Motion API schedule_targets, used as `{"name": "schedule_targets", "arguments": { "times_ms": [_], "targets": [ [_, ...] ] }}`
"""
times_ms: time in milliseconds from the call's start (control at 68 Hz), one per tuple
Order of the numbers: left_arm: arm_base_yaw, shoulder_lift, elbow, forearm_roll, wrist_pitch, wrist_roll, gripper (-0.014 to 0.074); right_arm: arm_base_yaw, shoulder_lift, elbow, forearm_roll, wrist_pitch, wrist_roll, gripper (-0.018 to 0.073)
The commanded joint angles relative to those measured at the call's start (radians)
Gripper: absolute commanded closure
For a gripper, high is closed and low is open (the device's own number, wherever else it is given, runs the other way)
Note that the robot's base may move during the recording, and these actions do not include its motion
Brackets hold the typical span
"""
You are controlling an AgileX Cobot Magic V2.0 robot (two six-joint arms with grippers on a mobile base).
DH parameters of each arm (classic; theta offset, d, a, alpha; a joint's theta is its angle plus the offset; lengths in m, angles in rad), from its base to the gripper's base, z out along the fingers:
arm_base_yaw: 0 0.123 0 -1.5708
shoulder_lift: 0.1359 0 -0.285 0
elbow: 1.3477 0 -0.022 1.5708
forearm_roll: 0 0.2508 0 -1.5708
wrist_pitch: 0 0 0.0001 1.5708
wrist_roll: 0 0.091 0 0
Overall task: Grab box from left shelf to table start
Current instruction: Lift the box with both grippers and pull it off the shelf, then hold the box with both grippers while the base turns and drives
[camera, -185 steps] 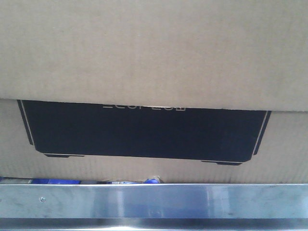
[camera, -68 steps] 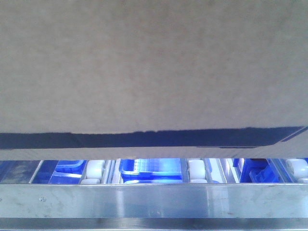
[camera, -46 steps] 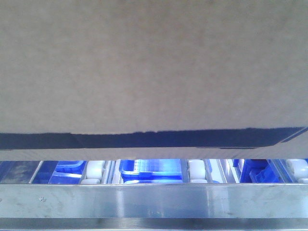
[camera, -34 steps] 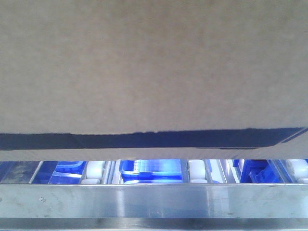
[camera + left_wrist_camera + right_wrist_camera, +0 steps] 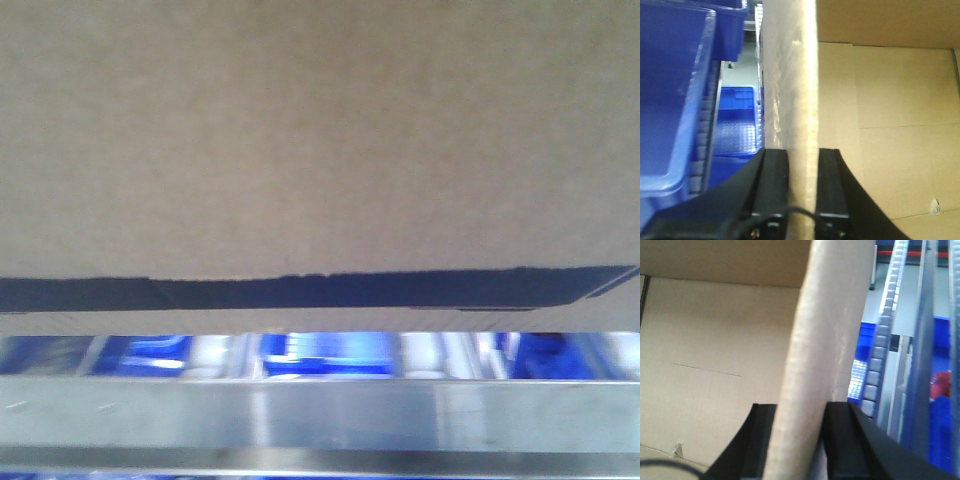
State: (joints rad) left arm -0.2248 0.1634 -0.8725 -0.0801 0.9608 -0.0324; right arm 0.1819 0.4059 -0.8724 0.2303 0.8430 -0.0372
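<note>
Box risen clear of left shelf rail, left gripper clamping one cardboard wall, right gripper clamping another

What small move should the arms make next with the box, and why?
Probably draw the box straight back toward the robot, held level. The left gripper and the right gripper each clamp one of its side walls. The front view shows its lower edge above the shelf rail with a gap between them, so it seems free to pass over.
</note>
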Motion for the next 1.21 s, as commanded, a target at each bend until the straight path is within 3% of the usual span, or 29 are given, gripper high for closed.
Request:
{"name": "schedule_targets", "arguments": {
  "times_ms": [0,1191],
  "targets": [
    [-0.008,0.006,-0.038,-0.087,-0.2,-0.001,0.0689,0.004,0.011,-0.031,0.013,-0.123,-0.006,0.0497],
    [-0.008,0.006,-0.038,-0.087,-0.2,-0.001,0.0689,0.004,0.011,-0.031,0.013,-0.123,-0.006,0.0497]
  ]
}}
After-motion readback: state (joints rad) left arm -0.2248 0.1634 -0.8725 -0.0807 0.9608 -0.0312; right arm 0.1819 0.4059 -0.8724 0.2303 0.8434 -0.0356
